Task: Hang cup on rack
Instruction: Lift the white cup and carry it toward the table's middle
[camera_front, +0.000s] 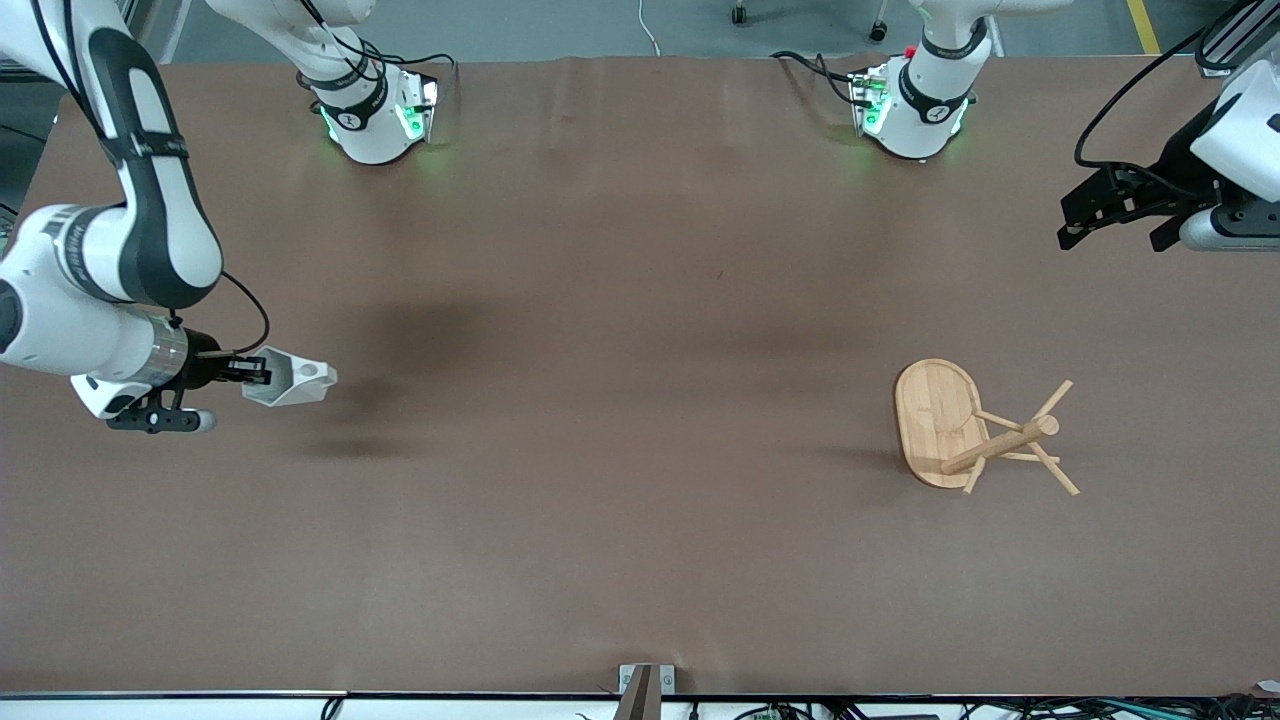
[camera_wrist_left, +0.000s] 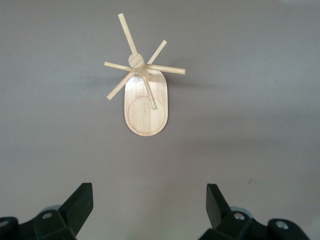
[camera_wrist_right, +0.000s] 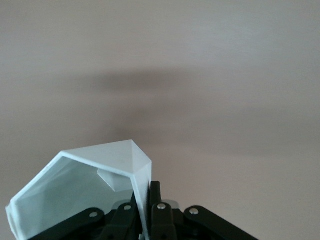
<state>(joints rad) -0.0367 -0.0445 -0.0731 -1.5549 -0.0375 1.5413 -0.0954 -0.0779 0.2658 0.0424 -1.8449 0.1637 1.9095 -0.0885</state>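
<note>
The rack (camera_front: 950, 425) stands on the bench (camera_front: 640, 560) toward the left arm's end, base flat, post upright, pegs bare. The cup (camera_front: 290, 380) is over the right arm's end, well apart from the rack, pinched at its wall by the right pincer (camera_front: 258, 374). It is roughly upright, tab handle leading toward the rack. Grasp done; carry and hanging remain. The left pincer (camera_front: 1112, 222) waits, spread.

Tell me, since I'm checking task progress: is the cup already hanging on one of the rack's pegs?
No: the cup is held in the right gripper near the right arm's end of the table, apart from the rack.
</note>
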